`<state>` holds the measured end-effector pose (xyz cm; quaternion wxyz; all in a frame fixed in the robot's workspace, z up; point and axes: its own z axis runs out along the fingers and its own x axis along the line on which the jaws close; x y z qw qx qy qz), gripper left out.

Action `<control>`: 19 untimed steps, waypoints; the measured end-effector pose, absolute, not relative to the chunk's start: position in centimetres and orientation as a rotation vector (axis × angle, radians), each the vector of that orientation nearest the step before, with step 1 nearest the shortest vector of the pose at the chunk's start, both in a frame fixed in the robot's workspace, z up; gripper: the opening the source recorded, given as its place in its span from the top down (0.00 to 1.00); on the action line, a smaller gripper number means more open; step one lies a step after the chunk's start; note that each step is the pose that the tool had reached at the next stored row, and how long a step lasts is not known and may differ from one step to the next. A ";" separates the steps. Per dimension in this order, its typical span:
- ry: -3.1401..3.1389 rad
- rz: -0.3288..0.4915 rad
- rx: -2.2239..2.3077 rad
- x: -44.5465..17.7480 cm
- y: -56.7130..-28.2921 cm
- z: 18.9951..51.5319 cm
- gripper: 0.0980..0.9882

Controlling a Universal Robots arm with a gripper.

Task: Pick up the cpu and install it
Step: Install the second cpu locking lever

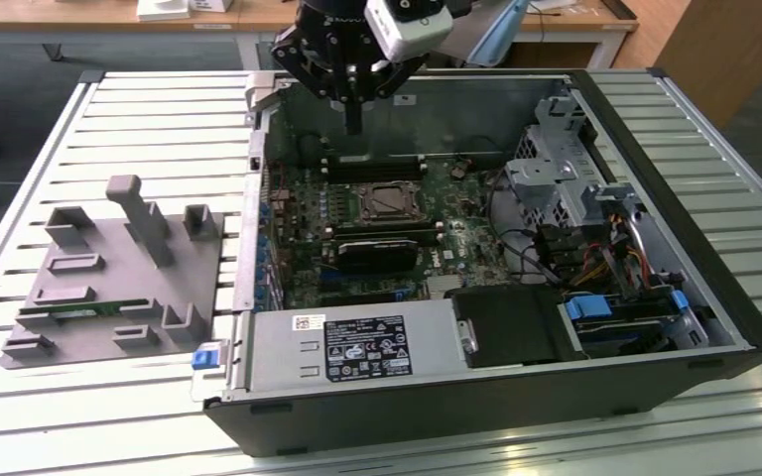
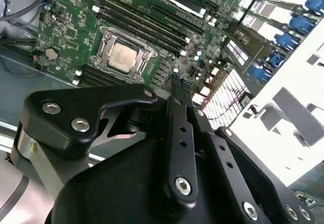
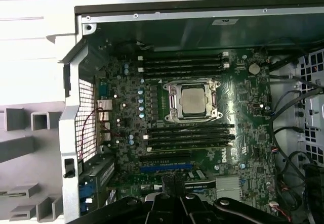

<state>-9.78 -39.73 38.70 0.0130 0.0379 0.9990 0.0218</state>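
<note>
Exterior view, gripper [image 1: 352,127] above open case [image 1: 698,297], fingers together, holding nothing, cpu [image 1: 387,202] in socket on motherboard [image 1: 467,238], second wrist view, cpu [image 2: 123,57] seated beyond closed fingertips, first wrist view, cpu [image 3: 194,100] in socket frame.

DELL print legible on the motherboard. black-and-white label [image 1: 366,348] on the grey metal power supply box [image 1: 344,349], near side of the case, carries fine print too small to read.

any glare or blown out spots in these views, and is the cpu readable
Second wrist view: case frame washes out white, cpu sharp, seated in its socket. First wrist view: table overexposed, cpu evenly lit. Exterior view: soft sheen on table slats.
</note>
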 end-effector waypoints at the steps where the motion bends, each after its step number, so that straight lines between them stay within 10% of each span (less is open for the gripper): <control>1: 3.113 0.068 0.118 -9.7 -39.7 38.7 0.99; 19: 3.114 0.067 0.118 -8.9 -39.5 38.2 0.99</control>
